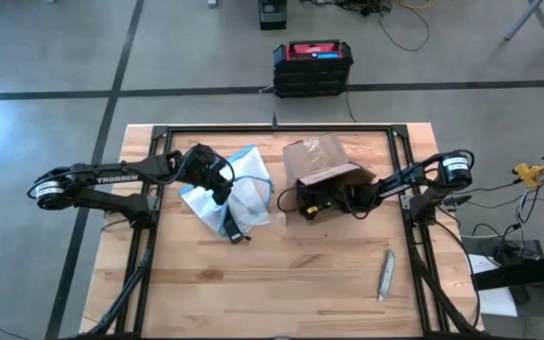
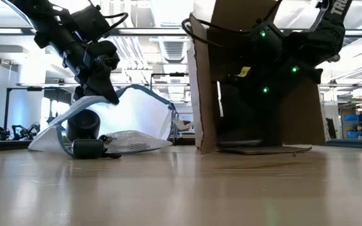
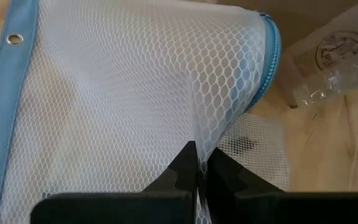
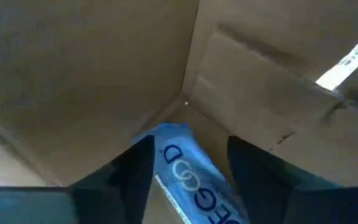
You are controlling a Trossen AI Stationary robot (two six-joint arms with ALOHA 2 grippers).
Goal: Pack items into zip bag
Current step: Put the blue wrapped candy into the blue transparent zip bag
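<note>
overhead, table-level, two close wrist views

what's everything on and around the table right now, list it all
zip bag: one, white mesh with blue edging, on the table's left half, pinched and lifted by the left gripper
cardboard box: one, brown, table centre, open side toward the right arm
blue packet: one, blue with mostly dark lettering, inside the box between the right gripper's fingers
clear packet: one, see-through with a printed ring, on the wood beside the bag
grey tool: one, slim, near the table's front right
black crate: one, black with red top, on the floor behind the table
left gripper: shut on the bag's mesh
right gripper: open, reaching inside the box
</note>
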